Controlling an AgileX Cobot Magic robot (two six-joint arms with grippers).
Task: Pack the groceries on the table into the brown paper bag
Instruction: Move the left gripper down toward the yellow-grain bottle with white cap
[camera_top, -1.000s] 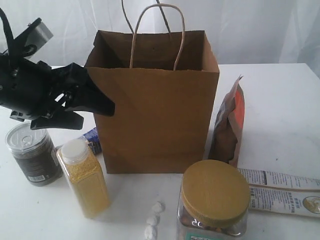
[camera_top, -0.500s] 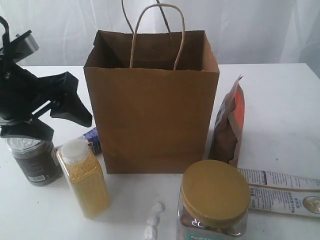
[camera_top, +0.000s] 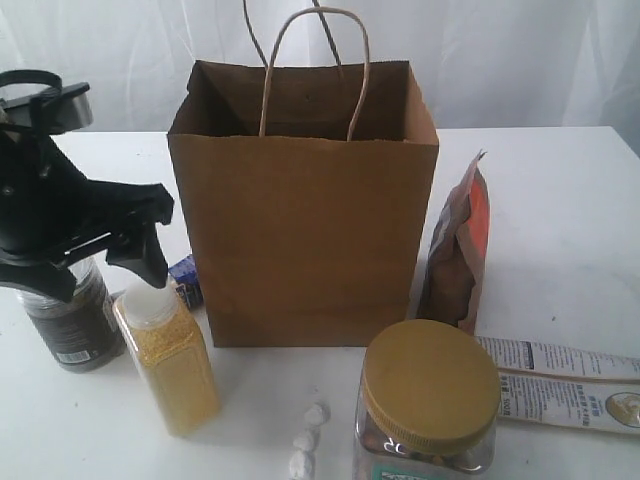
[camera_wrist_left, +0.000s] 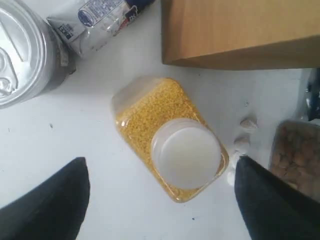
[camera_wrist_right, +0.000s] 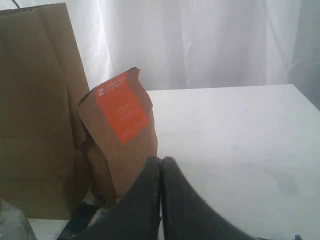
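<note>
The brown paper bag stands open at the middle of the table. On its left are a dark silver-lidded can, a yellow-grain bottle with a white cap, and a small white-blue carton against the bag. My left gripper hangs open over the can and bottle; in the left wrist view the bottle lies between the spread fingers of the left gripper, untouched. My right gripper is shut and empty, close to the brown-orange pouch.
A gold-lidded clear jar stands at the front. The long white-blue packet lies flat at the front right. The pouch leans by the bag's right side. Three small white lumps lie left of the jar.
My left gripper has swung from beside the bag's upper left, down and to the left, and now points down over the can and bottle. Its jaws stay open. Nothing else moved.
</note>
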